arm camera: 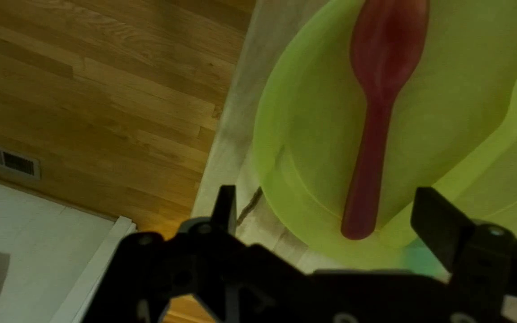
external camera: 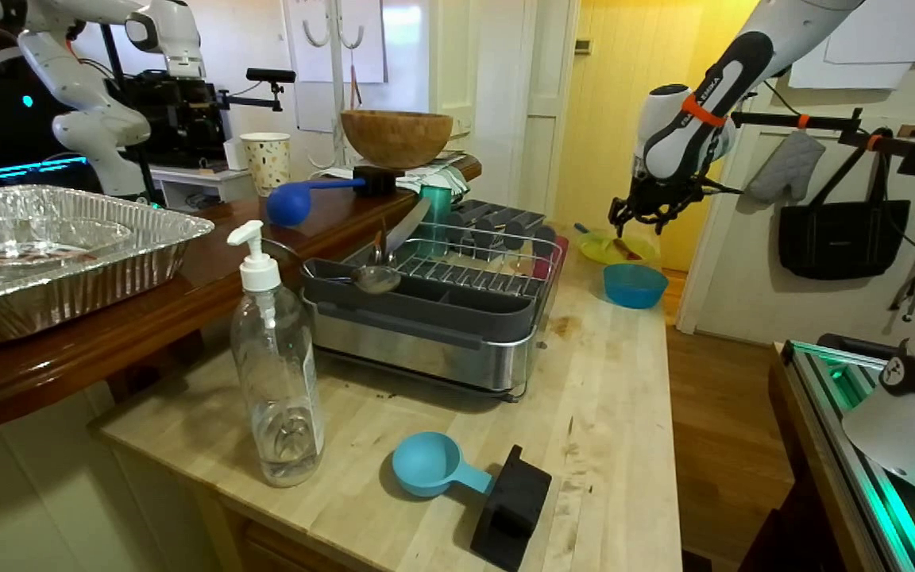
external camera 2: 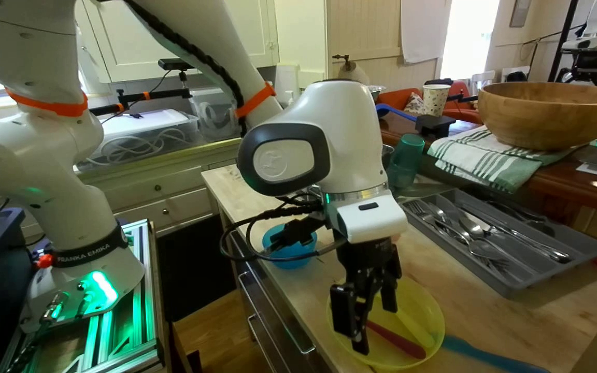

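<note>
In a round, translucent yellow dish [arm camera: 303, 112], a smooth dark-red spoon [arm camera: 377, 116] is lying left of a yellow utensil [arm camera: 469, 163]; I'm hovering my black claw [arm camera: 326, 206] above, jaws spread.

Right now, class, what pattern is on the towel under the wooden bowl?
White with green stripes; the towel shows best in an exterior view.

"FRANKA EMIKA" on black band [external camera 2: 90, 250] around arm base [external camera 2: 78, 274]; forearm [external camera: 731, 73] lettering blurred.

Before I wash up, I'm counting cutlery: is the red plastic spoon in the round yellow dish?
In: an exterior view shows the spoon lying inside the dish.
</note>
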### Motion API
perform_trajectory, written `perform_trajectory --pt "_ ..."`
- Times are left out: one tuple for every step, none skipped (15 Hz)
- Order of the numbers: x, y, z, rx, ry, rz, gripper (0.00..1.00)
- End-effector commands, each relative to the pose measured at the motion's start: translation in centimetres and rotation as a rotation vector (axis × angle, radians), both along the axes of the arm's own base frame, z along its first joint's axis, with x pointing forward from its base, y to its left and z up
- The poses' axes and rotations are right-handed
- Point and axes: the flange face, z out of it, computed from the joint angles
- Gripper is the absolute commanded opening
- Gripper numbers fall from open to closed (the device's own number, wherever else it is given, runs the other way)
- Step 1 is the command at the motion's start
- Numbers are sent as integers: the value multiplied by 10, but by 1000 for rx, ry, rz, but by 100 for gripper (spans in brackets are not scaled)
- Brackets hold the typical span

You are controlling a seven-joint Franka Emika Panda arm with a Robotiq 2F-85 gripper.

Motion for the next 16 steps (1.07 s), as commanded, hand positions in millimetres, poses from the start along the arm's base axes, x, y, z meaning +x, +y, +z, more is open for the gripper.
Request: perform_trajectory --pt "4 -7 -13 32 -25 10 100" --pt "5 -8 -15 44 -23 7 100" --pt "5 -9 -17 46 -28 6 100" --pt "6 -10 -18 52 -30 3 100" --pt "6 -12 -20 56 -33 -5 100" --pt "7 -14 -21 59 -38 -14 94" --pt "8 -15 -21 63 -42 -19 86" --pt "9 -16 -22 67 -47 -26 84" --pt "10 -16 -23 69 -51 -31 88" --pt "12 -17 -23 70 -55 -37 94" --pt "13 -17 -23 72 -58 -40 96" --pt "15 -17 -24 74 -61 -42 97" --pt "16 -16 -25 77 -61 -46 100" --pt "18 -16 -26 77 -63 -46 98" --pt "19 -15 -26 79 -64 -47 91" --pt "20 -14 -27 81 -64 -48 73"
